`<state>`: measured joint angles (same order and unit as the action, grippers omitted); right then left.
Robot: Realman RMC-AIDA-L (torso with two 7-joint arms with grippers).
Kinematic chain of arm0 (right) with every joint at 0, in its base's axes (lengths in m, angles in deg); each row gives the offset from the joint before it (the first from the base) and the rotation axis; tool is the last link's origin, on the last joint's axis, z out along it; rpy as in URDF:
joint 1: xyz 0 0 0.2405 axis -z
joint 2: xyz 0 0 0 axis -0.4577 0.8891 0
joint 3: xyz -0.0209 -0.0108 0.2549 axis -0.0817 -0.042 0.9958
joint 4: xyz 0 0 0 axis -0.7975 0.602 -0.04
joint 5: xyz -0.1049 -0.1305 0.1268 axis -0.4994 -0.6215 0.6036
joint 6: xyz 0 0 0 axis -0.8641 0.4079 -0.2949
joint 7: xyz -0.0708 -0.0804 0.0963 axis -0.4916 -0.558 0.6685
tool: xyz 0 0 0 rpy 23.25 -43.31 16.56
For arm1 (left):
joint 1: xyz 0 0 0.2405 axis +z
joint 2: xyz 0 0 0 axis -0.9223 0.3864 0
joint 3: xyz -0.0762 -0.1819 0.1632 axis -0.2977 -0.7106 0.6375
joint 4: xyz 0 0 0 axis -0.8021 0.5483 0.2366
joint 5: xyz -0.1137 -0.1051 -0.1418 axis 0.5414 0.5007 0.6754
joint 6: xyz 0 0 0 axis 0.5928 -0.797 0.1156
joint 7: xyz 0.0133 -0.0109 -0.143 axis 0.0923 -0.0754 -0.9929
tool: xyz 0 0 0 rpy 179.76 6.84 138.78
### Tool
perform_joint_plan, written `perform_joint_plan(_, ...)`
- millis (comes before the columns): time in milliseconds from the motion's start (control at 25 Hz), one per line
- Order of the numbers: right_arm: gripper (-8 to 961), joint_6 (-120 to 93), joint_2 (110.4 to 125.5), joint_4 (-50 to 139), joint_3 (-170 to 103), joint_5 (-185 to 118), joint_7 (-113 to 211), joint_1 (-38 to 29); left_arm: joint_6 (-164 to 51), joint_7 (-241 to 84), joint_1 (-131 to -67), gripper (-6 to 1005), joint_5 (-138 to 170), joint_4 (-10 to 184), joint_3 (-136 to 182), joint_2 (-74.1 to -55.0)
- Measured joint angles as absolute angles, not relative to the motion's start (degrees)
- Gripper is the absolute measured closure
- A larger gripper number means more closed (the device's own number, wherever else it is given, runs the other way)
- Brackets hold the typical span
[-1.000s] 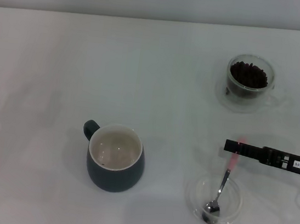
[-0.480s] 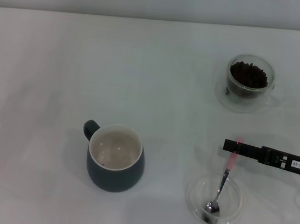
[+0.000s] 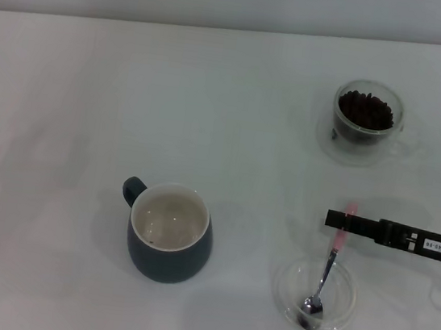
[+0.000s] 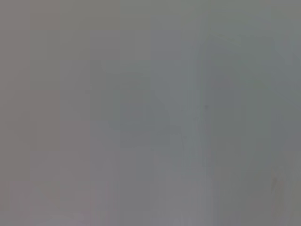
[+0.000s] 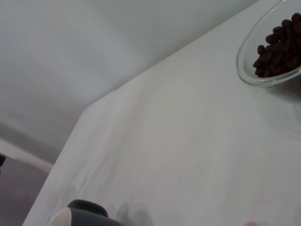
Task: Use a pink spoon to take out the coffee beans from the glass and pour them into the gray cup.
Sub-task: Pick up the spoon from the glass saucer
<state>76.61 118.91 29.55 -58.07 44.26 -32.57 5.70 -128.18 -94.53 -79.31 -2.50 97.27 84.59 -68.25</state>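
You have open desk [image 3: 235, 118] between the gray cup [image 3: 169, 233] and the glass [image 3: 365, 119]. The right claw [image 3: 335, 220] crosses the pink spoon [image 3: 326, 267], whose bowl rests in a shallow dish [image 3: 345, 299].

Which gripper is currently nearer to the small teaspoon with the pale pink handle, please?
The right. The right gripper reaches in from the robot's right, its black finger crossing the pink spoon at the handle, above the shallow clear glass dish. The left gripper is not in view.
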Motion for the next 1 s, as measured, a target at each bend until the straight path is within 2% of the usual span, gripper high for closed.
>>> perform_joint_plan(240,503,76.49,119.15,29.54,-58.47,44.32,-32.42,5.66,-128.19,-94.5,-79.31,245,-2.5,97.34,84.58,-68.26)
perform_joint_plan(1000,640,75.29,119.43,29.63,-58.49,44.33,-31.86,4.87,-128.19,-93.6,-79.37,244,-2.5,97.23,84.59,-68.19)
